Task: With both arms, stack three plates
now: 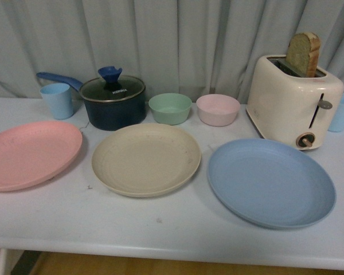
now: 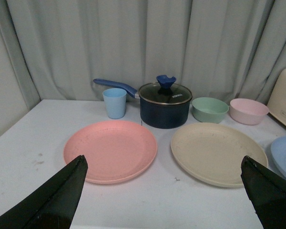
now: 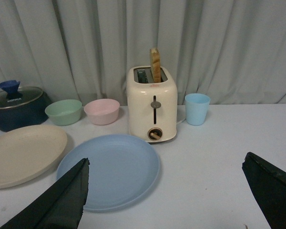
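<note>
Three plates lie side by side on the white table (image 1: 172, 229): a pink plate (image 1: 30, 153) at the left, a beige plate (image 1: 146, 158) in the middle, a light blue plate (image 1: 270, 181) at the right. None overlaps another. Neither arm shows in the front view. My left gripper (image 2: 163, 164) hangs open above the table, short of the pink plate (image 2: 110, 150) and the beige plate (image 2: 218, 152). My right gripper (image 3: 166, 166) is open too, with the light blue plate (image 3: 109, 169) beside its one finger. Both hold nothing.
Along the back stand a light blue cup (image 1: 57, 101), a dark blue pot (image 1: 112, 101) with a glass lid, a green bowl (image 1: 170, 108), a pink bowl (image 1: 218, 109) and a cream toaster (image 1: 293, 100) with bread in it. Another blue cup (image 1: 343, 112) stands to the right of the toaster. A grey curtain closes the back.
</note>
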